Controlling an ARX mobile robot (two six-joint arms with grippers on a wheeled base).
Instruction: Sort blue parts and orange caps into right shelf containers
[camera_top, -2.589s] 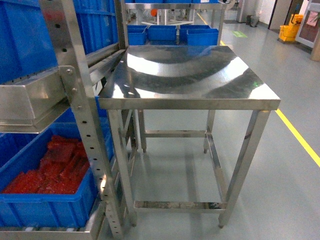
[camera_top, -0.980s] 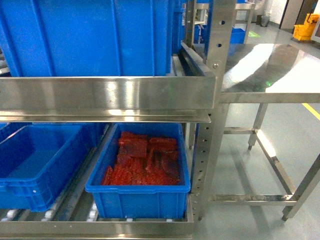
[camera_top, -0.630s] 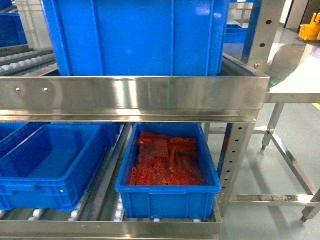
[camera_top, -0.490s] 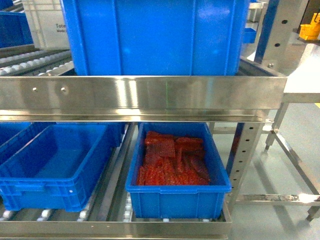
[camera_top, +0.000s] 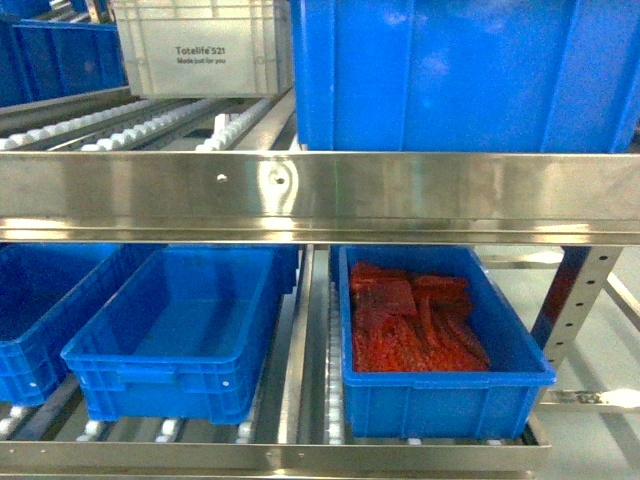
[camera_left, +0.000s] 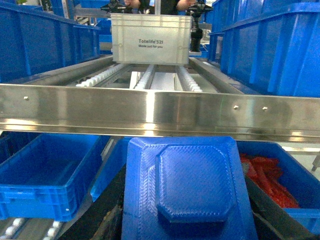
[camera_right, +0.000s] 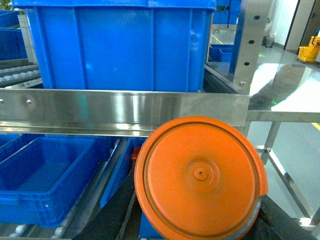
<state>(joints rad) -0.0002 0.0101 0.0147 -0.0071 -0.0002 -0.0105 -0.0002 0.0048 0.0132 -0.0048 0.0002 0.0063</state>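
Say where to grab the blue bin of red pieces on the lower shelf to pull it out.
Front rim of the red-pieces bin, approached level from the front. The upper shelf rail overhangs it, so no top access; the empty bin and the upright post flank its sides. The front lip faces the robot, probably the easiest hold.

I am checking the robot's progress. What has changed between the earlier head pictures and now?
The head view swung left, from the steel table to the shelf rack; the bin of red pieces now sits right of centre and the white tote has appeared. Bins and contents look undisturbed.
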